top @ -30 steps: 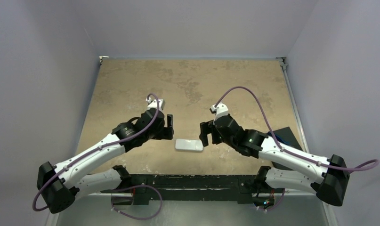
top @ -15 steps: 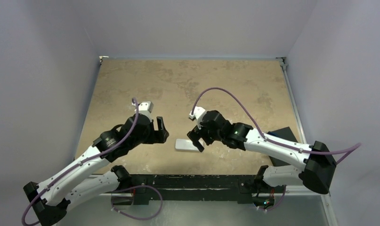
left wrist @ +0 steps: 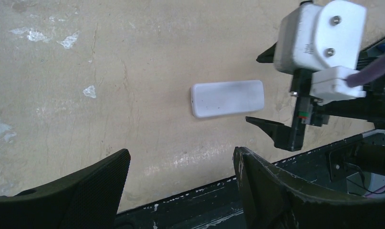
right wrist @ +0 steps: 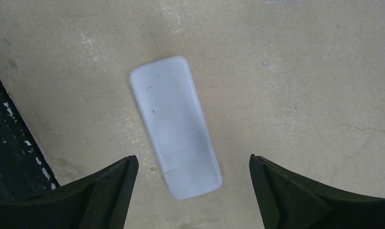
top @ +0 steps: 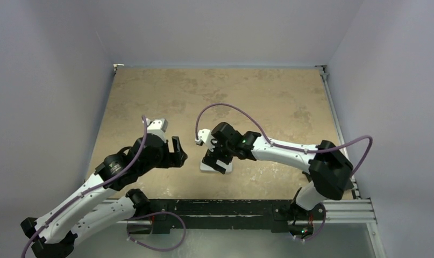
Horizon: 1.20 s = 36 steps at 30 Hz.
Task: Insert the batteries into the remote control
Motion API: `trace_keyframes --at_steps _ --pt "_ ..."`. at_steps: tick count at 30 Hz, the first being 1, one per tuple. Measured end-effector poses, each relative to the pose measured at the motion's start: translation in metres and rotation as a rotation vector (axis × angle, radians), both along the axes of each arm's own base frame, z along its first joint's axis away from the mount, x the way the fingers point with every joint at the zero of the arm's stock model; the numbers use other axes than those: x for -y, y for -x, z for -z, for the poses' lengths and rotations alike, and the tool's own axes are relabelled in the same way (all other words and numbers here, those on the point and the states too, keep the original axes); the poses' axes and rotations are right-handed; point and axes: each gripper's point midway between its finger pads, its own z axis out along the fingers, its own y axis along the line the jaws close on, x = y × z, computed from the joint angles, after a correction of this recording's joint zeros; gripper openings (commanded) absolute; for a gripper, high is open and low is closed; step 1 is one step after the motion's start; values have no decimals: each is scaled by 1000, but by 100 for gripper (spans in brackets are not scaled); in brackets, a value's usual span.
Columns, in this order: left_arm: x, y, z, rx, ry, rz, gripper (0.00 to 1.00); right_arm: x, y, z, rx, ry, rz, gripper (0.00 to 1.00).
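1. The tan, mottled surface [top: 230,91] fills your overhead view, with both arms reaching onto its near half.
2. Your right arm [top: 290,153] stretches across from the right side towards the middle. A purple cable [top: 225,106] loops above its wrist.
3. Your left arm [top: 112,172] comes up from the lower left corner and points in towards the same middle spot.
4. Your right gripper [top: 217,163] hangs directly over the remote control [right wrist: 175,126]. Its jaws are spread wide and grasp nothing. In the right wrist view, one finger stands on each side of the handset, and neither touches it.
5. Your left gripper [left wrist: 181,157] is also released, its jaws wide apart with nothing between them. It sits just to the left of the handset, facing it but apart from it.
6. The remote control lies flat on the surface near the near edge, between the two grippers. Its plain white back faces up. In the overhead view the right gripper hides most of it, but both wrist views show it whole.
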Motion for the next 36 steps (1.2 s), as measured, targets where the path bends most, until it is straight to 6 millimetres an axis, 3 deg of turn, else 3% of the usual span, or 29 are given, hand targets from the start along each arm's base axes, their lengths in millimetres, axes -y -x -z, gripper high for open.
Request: trace_keyframes --at_steps 6,14,18,25,31,36 --pt "-3 3 -4 12 14 1 80 -6 -2 22 -28 65 -54 94" --pt "-7 8 -6 11 21 5 80 1 -2 56 -70 168 -67 91" --pt "-8 10 -5 8 17 5 80 4 -3 62 -73 190 -61 88" --pt "-9 11 -4 4 15 7 81 4 -2 63 -75 190 -53 72" --pt "-9 11 -4 2 15 7 81 3 1 64 -86 189 -36 47" --pt "-8 11 -4 1 18 6 81 3 2 63 -95 182 -4 38"
